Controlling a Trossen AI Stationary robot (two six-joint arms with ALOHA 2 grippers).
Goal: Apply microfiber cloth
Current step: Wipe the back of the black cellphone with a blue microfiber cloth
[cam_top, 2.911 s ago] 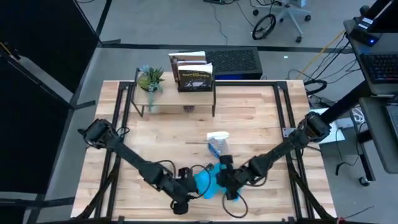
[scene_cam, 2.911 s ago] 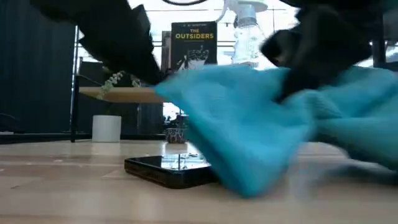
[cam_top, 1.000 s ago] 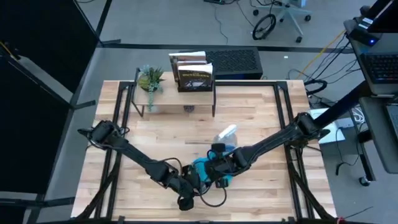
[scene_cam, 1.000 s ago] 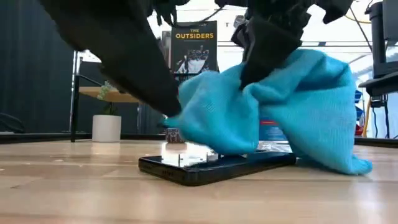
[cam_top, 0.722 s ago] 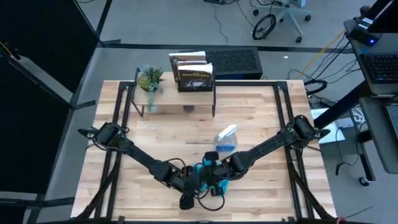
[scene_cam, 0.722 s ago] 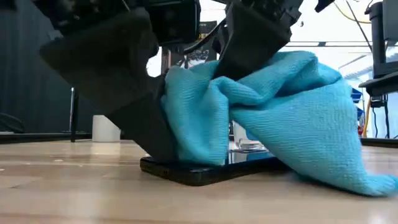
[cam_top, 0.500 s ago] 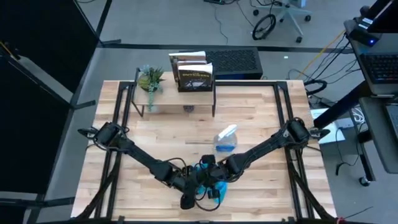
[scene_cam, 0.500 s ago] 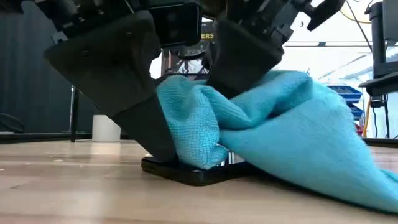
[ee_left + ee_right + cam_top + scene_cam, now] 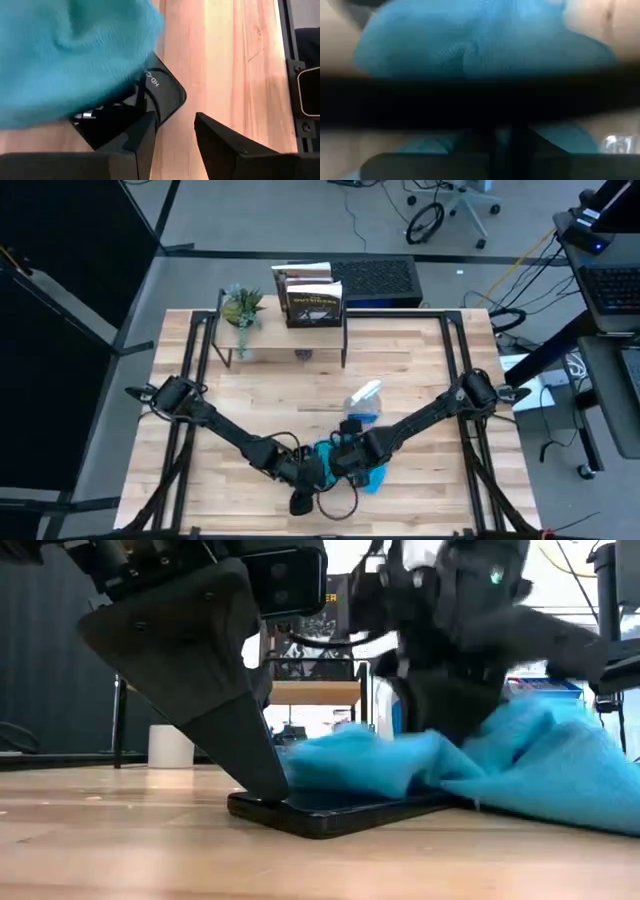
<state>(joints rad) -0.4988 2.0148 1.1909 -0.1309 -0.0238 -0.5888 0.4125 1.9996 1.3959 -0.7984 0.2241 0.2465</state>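
Nearest, the left gripper (image 9: 172, 132) has its dark fingers (image 9: 140, 137) spread, one tip pressing on the near end of the flat black glass phone (image 9: 330, 810), which lies on the pale wooden bench (image 9: 400, 370). Just beyond those fingers the bright turquoise microfiber cloth (image 9: 520, 765) lies bunched over the phone's far part, pinched by the right gripper (image 9: 352, 458). Farther off stands a small clear spray bottle (image 9: 362, 402).

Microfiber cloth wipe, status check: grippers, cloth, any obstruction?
Left gripper open, one finger pinning the phone. Right gripper down on the microfiber cloth, grip not visible. Cloth draped across phone. Spray bottle lies nearby, clear of the work.
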